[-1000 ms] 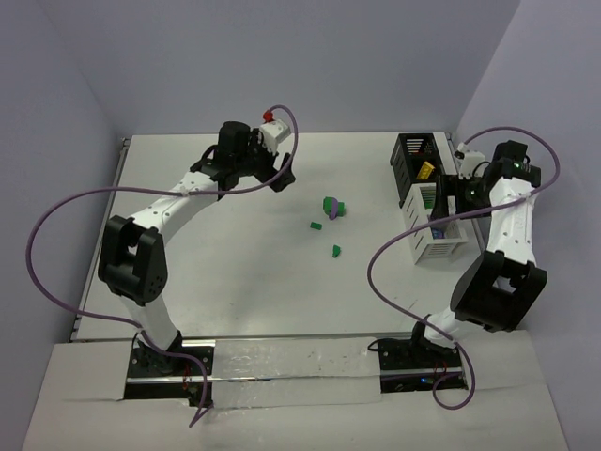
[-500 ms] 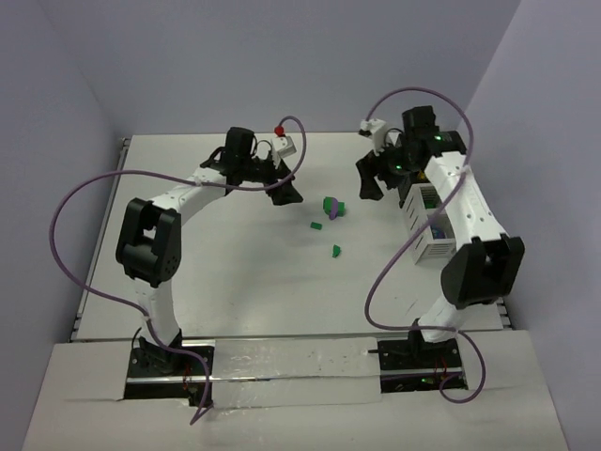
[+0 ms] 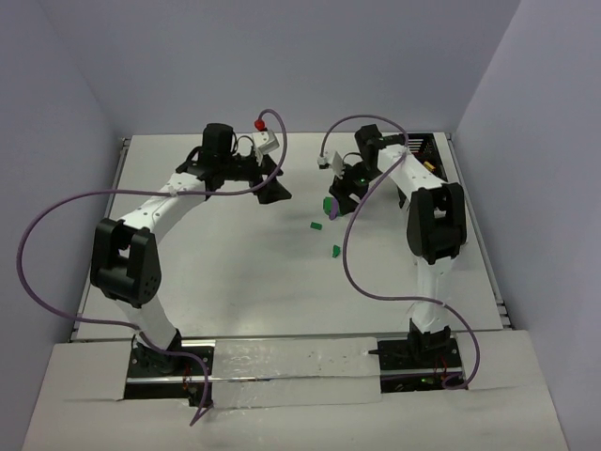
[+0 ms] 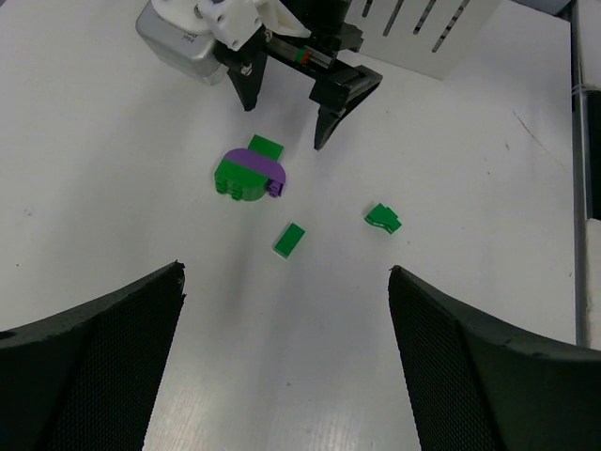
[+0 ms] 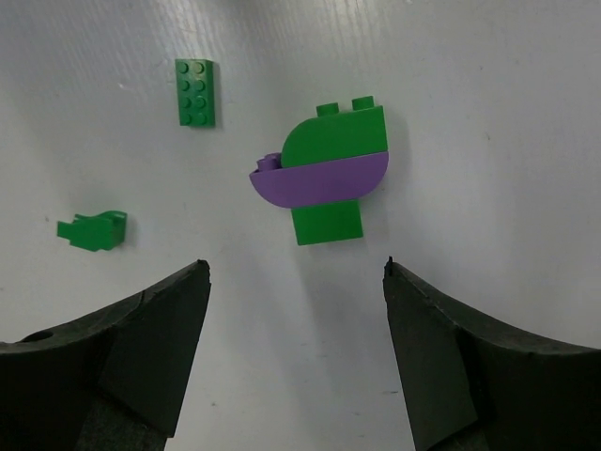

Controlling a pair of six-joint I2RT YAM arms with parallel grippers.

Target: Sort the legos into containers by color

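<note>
While both grippers face the same little heap, neither touches it. The right gripper [image 5: 294, 268] hangs over the table [image 3: 207, 263] with its fingers spread wide. Just ahead of its tips lies the green-and-purple stack [image 5: 329, 164], a flat green brick [image 5: 195, 92] lies farther out, and a small green piece [image 5: 92, 230] sits close beside one finger. The left gripper [image 4: 285, 271], its fingers likewise parted, looks at the stack from the opposite side, well short of it; the flat brick lies nearest its tips. Behind the right gripper stands the white slotted rack [image 4: 441, 38].
</note>
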